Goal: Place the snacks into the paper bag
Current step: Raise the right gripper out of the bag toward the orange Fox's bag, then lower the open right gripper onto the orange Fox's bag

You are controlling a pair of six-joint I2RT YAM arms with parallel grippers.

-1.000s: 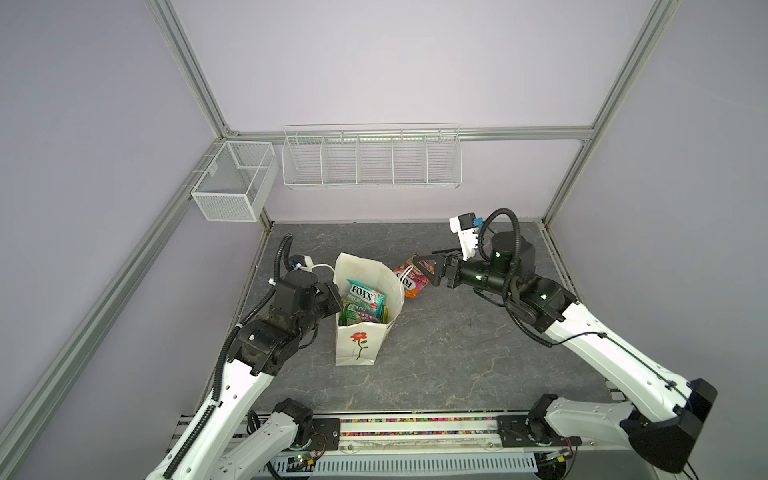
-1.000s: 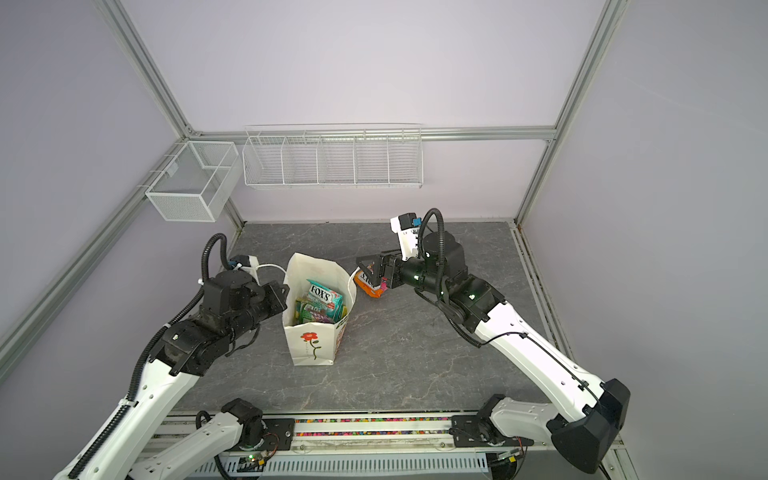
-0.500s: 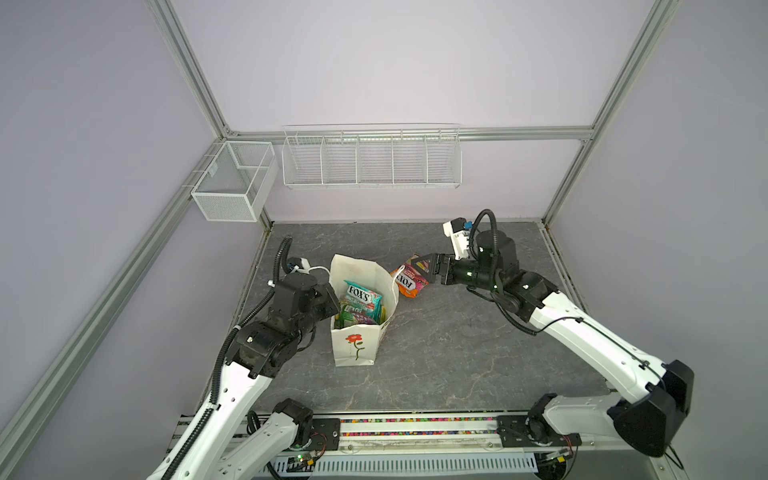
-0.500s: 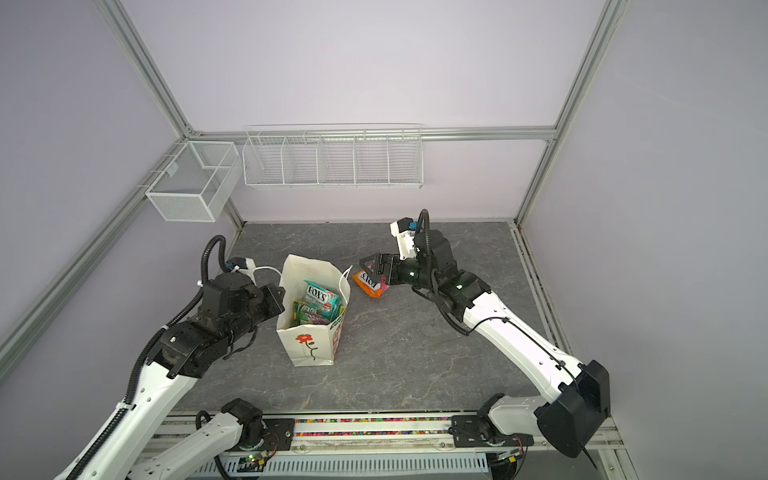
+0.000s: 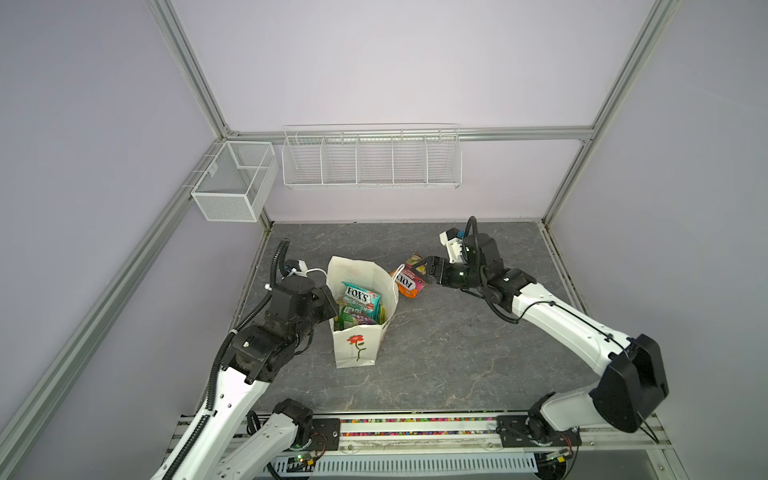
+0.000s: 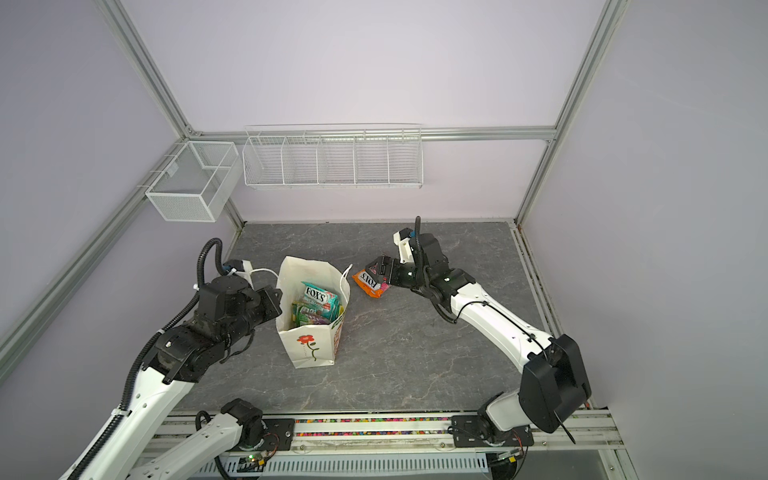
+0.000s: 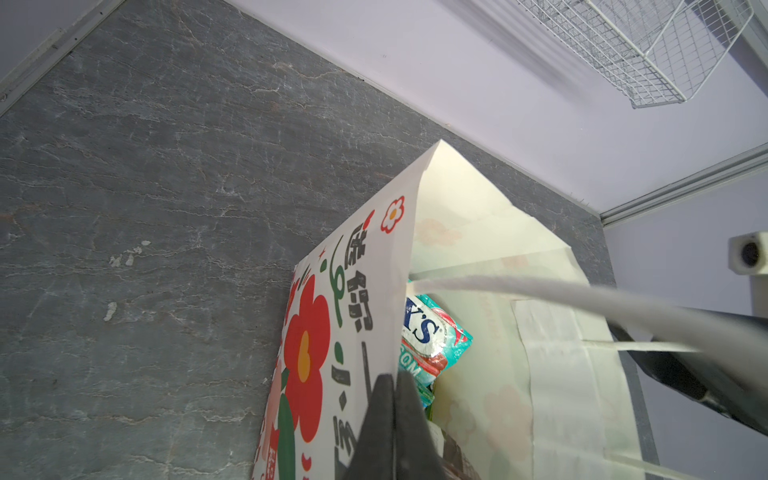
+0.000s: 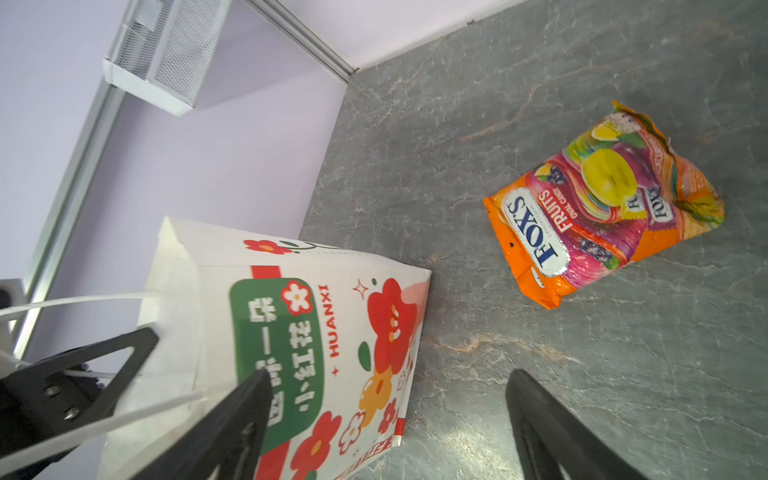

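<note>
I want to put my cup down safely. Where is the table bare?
Barest: the table in front of the paper bag, up to the front rail; also the strip along the back wall. Crowded: the bag's rim, pinched by the left gripper, and the orange packet beside it, near the open right gripper.

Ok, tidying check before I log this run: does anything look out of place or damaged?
The orange FOX'S packet lies on the table outside the paper bag, one end crumpled; the open right gripper hangs near it. The left gripper pinches the bag's rim. Nothing spilled.
</note>
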